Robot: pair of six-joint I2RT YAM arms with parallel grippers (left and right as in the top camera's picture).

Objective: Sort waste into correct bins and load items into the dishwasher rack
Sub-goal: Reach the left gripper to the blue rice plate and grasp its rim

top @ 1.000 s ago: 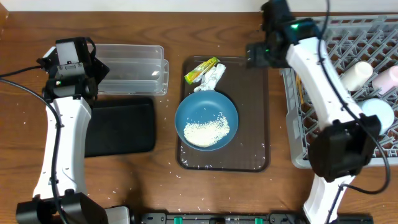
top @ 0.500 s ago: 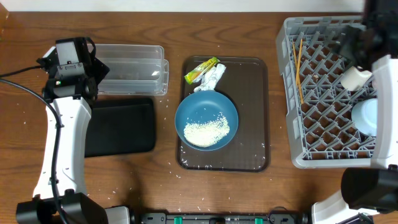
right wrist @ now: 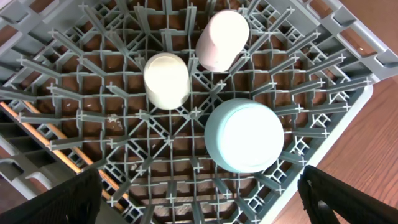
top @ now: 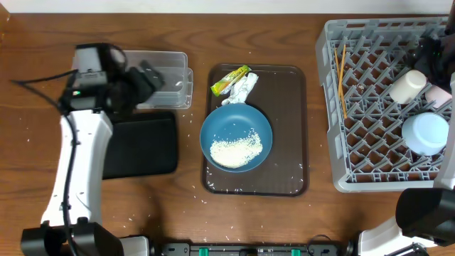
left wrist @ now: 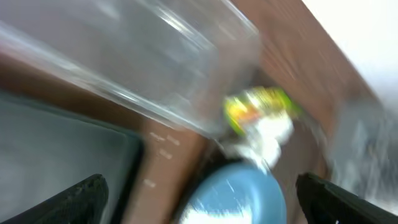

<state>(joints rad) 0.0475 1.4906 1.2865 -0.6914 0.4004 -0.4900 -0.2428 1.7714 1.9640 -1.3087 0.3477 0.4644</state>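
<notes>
The dark-blue bowl (top: pixel 236 128) holds the rice heap (top: pixel 236 151) on the brown tray. The yellow-green wrapper (top: pixel 231 80) and the tissue (top: pixel 244 89) lie just behind it. The grey rack (top: pixel 370 178) holds the chopsticks (top: pixel 341 71), the white cup (top: pixel 407 85), the pink cup (top: pixel 442 92) and the upturned light-blue bowl (top: pixel 426 133). My left gripper (top: pixel 148 77) is open and empty over the clear tub (top: pixel 167 89), facing the wrapper (left wrist: pixel 255 106) and bowl (left wrist: pixel 236 193). My right gripper (right wrist: pixel 199 202) is open and empty above the rack (right wrist: pixel 186 162).
The black tray (top: pixel 138 146) lies in front of the clear tub at the left. The brown serving tray (top: pixel 288 171) sits in the middle. Loose rice grains are scattered on the table in front of it. The left wrist view is blurred.
My right arm has swung from the brown tray's back edge to the right, over the rack. My left gripper has turned right, over the clear tub, towards the bowl.
</notes>
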